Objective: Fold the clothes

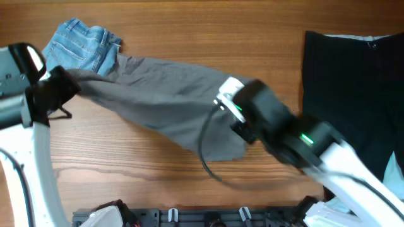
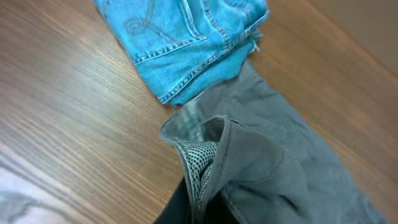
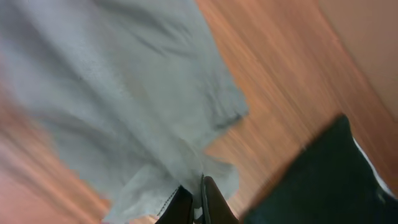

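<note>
Overhead, the grey shorts [image 1: 158, 101] are being held stretched across the table [image 1: 189, 25] between both arms, their left end overlapping the denim shorts [image 1: 82, 47]. I'd say they are being spread out ahead of a first fold; next they need laying flat. The left gripper [image 1: 60, 85] is pinching the waistband, jaws closed on it. The right gripper [image 3: 198, 198] is clamping the opposite edge, jaws almost meeting.

surface: brown wood-grain table [image 1: 189, 25] | light: even, soft sheen
</note>
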Controlling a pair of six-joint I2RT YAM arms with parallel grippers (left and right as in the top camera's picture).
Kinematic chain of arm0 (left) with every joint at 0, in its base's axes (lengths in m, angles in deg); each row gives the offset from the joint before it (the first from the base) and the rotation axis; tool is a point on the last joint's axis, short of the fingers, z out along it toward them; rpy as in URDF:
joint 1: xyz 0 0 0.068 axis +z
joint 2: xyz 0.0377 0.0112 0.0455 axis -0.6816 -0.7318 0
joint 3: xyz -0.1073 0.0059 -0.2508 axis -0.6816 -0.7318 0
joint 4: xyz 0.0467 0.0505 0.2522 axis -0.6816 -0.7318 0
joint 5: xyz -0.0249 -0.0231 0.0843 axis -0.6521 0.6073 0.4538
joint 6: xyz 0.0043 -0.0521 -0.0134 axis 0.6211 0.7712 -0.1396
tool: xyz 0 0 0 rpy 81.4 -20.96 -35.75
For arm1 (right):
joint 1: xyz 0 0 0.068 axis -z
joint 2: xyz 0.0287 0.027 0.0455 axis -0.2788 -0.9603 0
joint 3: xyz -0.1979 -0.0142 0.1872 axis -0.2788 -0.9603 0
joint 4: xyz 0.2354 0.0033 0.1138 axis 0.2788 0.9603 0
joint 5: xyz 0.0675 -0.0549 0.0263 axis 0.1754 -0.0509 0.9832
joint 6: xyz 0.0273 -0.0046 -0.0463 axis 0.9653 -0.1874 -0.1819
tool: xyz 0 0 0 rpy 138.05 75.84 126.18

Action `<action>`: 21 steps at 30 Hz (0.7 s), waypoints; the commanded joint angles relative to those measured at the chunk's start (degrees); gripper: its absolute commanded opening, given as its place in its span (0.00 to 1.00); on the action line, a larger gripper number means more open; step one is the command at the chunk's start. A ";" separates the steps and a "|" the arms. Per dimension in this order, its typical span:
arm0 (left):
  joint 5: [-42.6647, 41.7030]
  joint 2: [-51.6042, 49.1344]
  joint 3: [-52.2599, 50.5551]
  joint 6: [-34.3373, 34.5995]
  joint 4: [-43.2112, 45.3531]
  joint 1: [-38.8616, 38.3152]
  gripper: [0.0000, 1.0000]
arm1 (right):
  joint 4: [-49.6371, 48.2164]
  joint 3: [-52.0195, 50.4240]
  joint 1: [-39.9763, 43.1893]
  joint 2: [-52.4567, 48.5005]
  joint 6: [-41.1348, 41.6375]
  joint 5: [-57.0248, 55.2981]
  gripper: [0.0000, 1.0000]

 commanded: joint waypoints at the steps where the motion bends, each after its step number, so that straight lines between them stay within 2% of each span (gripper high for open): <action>1: -2.40 -6.01 0.90 -0.09 3.23 0.15 0.04 | 0.09 -0.74 3.67 -8.98 0.46 -8.50 0.04; 4: -5.27 -10.10 0.90 -0.09 6.21 0.15 0.04 | -1.27 -0.74 6.12 -14.99 -1.73 -8.70 0.04; 9: -6.60 -14.82 0.90 -0.09 10.38 -1.22 0.04 | -6.10 -0.74 9.40 -19.15 -2.08 -9.33 0.04; 14: -6.45 -18.32 0.90 -0.09 14.93 -4.46 0.04 | -10.82 -0.61 11.78 -19.39 -6.84 -4.98 0.04; 21: -5.38 -15.93 0.92 0.98 12.22 -4.61 0.04 | -4.76 1.40 9.66 -13.90 -4.61 -6.21 0.05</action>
